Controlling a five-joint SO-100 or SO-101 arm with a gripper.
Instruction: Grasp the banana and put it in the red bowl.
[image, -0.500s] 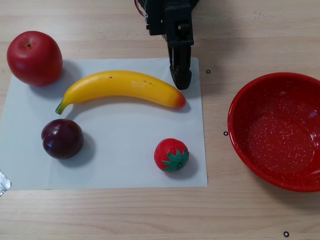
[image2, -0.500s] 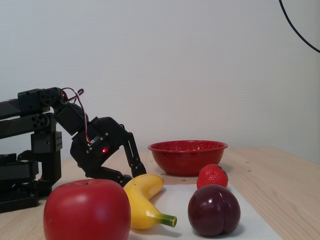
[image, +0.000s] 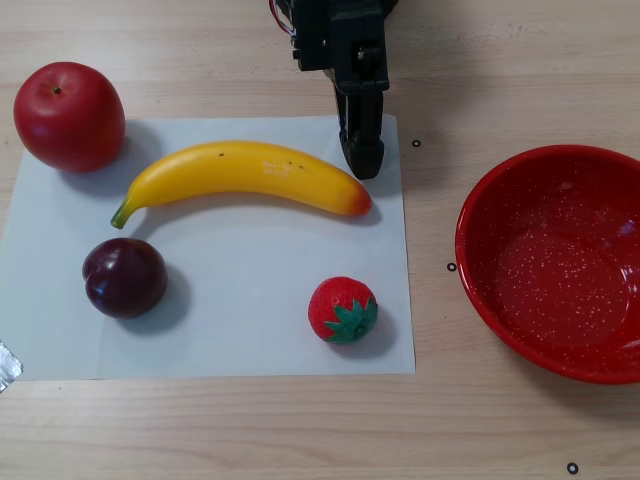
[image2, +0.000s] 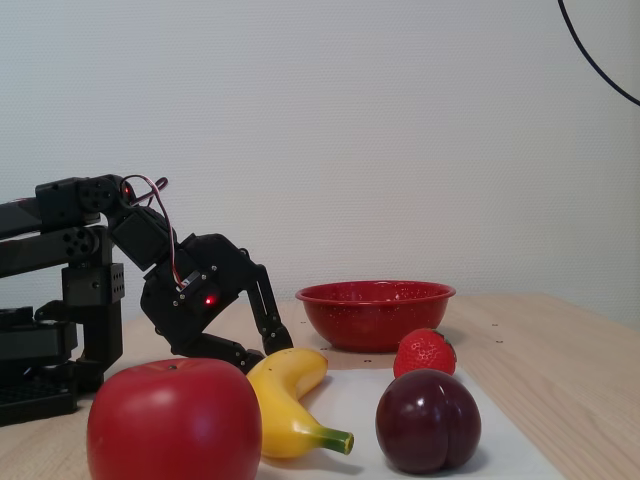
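Banana: the banana (image: 245, 173) lay flat on a white paper sheet (image: 250, 330) on the table (image: 500, 420). Its green stem pointed left in the other view and its orange-red end pointed right, toward the red bowl (image: 480, 270).

How it may handle: it looked smooth and shiny, like a hard plastic toy. I think it was light and stiff, and it could slip. It is long and bent, so it could tip or spin if held near one end.

Where to hold it: I think the fat middle was the best place, with one finger on each long side. That way it would stay level.

Hand: the hand (image: 362, 160) was low, just beside the orange-red end of the banana, on the far side of it. In the fixed view it (image2: 275, 345) was down near the table, right behind the banana (image2: 290, 400). It held nothing. I could not tell if its fingers were apart or together.

Red bowl: it sat on the bare table, well apart from the banana, at the right of the other view. It was wide and open, and nothing was in it. Only white specks showed inside.

Other fruit: a red apple (image: 68, 115), a dark plum (image: 125, 277) and a strawberry (image: 342, 310) sat near the banana, none touching it. None was in the bowl.

How far along: the banana was not picked up yet.
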